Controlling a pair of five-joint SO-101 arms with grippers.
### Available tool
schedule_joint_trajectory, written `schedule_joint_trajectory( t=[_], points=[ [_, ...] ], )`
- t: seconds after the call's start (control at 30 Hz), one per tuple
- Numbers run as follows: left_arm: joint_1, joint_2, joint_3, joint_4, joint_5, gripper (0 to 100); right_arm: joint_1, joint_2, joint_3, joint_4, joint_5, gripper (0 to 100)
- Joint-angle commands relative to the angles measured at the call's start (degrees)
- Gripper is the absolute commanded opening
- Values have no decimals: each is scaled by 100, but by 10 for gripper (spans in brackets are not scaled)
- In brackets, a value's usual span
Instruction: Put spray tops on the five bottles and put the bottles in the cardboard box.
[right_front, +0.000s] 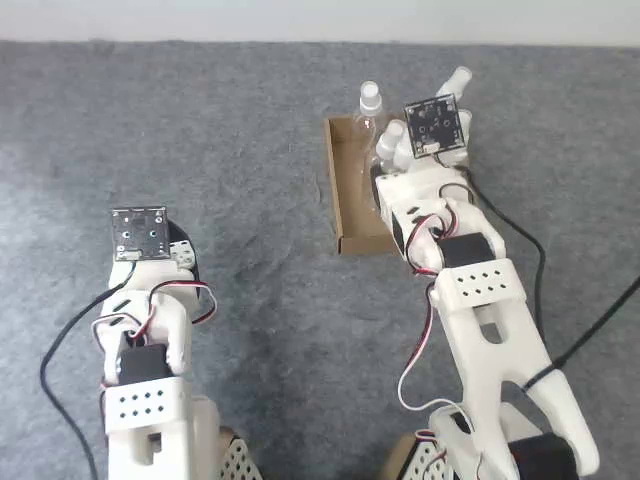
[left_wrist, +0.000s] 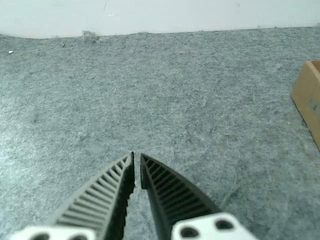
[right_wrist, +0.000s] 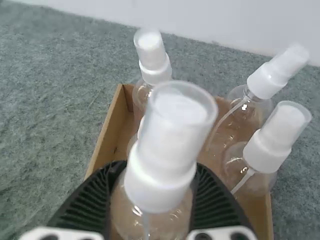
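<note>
- Grip: right hand (right_wrist: 157, 172) is clamped on the clear body of the held bottle (right_wrist: 150, 212), one jaw on each side. Its spray top (right_wrist: 172, 112) is fitted.
- Axis: the held bottle is upright, long axis vertical, with the top rising above the jaws.
- Location: the held bottle is over the near end of the cardboard box (right_front: 333, 185), inside the line of the walls. Cannot tell whether its base touches the box floor.
- Neighbours: four more capped bottles appear to stand in the box. These are the far bottle (right_wrist: 150, 50), the far-right bottle (right_wrist: 277, 70), which leans a little, the near-right bottle (right_wrist: 276, 135), and one mostly hidden behind the held bottle. All are close to the held bottle. Contact cannot be made out.
- Other arm: left hand (left_wrist: 136, 159) has its jaws together with nothing between them. It is low over the grey bench (left_wrist: 150, 75), well to the left of the box.
- Judgement: the deciding relation is vertical, since the box floor lies straight below the held bottle along its own axis. A short lowering and release should suffice. The right arm is the one in position.
- Risk: as the jaws open, one could nudge the near-right bottle.
</note>
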Motion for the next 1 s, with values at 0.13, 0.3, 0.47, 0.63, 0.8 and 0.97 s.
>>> schedule_joint_trajectory(
  t=[0.13, 0.3, 0.47, 0.63, 0.8, 0.97],
  points=[
    [-9, 0, -40, -176, -18, 12, 57, -57, 360, -637, -35, 6],
    [-9, 0, -40, -176, -18, 12, 57, -40, 387, -796, -62, 6],
    [-9, 0, -40, -176, -18, 12, 57, -40, 475, -831, -70, 6],
    [-9, 0, -40, -176, -18, 12, 66, -31, 651, -971, -44, 6],
    [-9, 0, -40, -176, -18, 12, 66, 391, 668, -1279, -26, 6],
    [-9, 0, -31, -176, -18, 12, 101, 752, 659, -1622, -26, 6]
  ],
)
